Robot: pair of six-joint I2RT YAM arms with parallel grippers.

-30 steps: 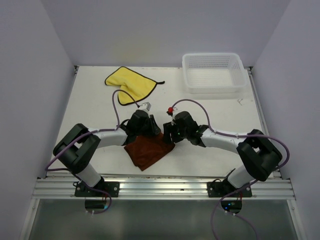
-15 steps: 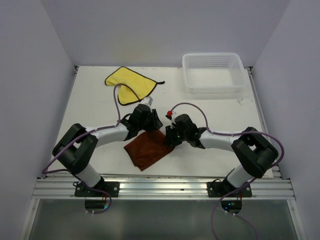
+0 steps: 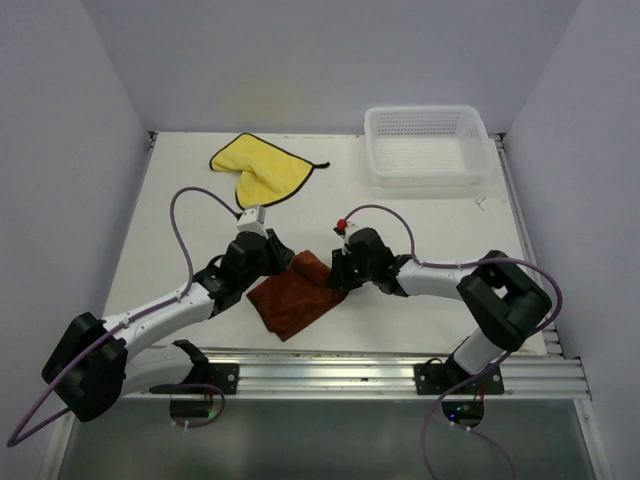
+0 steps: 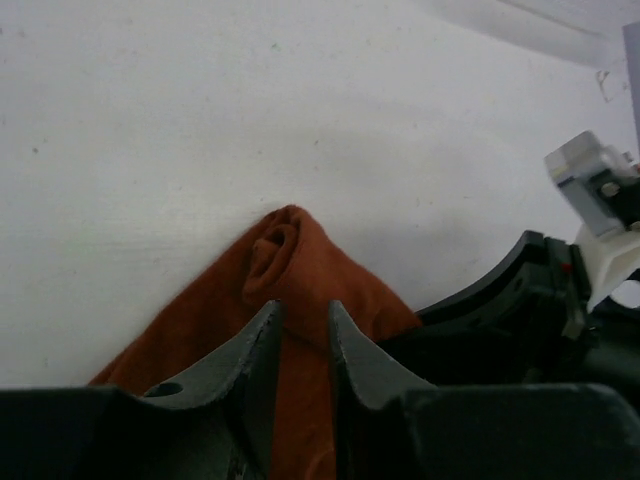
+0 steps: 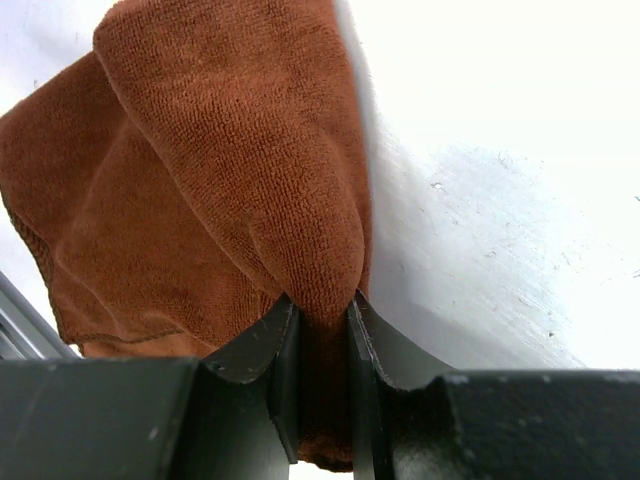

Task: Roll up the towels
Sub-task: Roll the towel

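The rust-brown towel (image 3: 293, 296) lies crumpled on the white table between both arms. Its far corner is curled into a small roll (image 4: 274, 250). My left gripper (image 3: 279, 264) hovers above the towel's far-left edge, its jaws close together with nothing between them. My right gripper (image 3: 334, 277) is at the far-right edge, shut on a thick fold of the same towel (image 5: 230, 140), which bulges out past its fingertips (image 5: 282, 312). The yellow towel (image 3: 262, 170) lies loosely folded at the far left, untouched.
A white mesh basket (image 3: 478, 150) stands at the back right. The metal rail (image 3: 320, 375) with both arm bases runs along the near edge. Grey walls enclose the table on three sides. The two grippers are only a hand's width apart.
My right gripper has shut on a fold of the brown towel. My left arm's elbow has swung down and left, and its gripper has risen and moved left.
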